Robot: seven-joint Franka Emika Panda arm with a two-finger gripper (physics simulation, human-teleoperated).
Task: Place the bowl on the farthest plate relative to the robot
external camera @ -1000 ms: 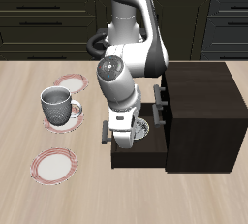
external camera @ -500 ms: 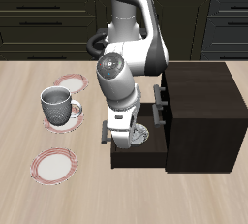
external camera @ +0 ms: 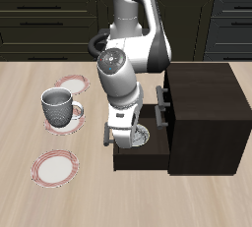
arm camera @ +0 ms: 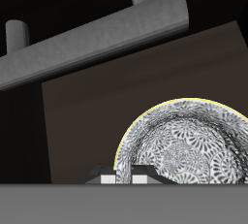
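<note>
Grey-patterned bowl [arm camera: 189, 150] lies in the open drawer [external camera: 138, 154] of the dark cabinet [external camera: 202, 113], directly below the gripper [external camera: 120, 142] | fingers clamped on its rim | plate [external camera: 54, 167] well apart on the bench [external camera: 20, 113]

- The bowl [external camera: 144, 138] sits in an open drawer, mostly hidden behind the arm in the exterior view.
- In the wrist view the bowl [arm camera: 189, 145] is cut off by the picture's edge.
- The gripper's jaws show at the bottom of the wrist view; they are closed on the bowl's rim.
- The middle plate [external camera: 71, 84] is partly hidden by the mug [external camera: 57, 103].
</note>
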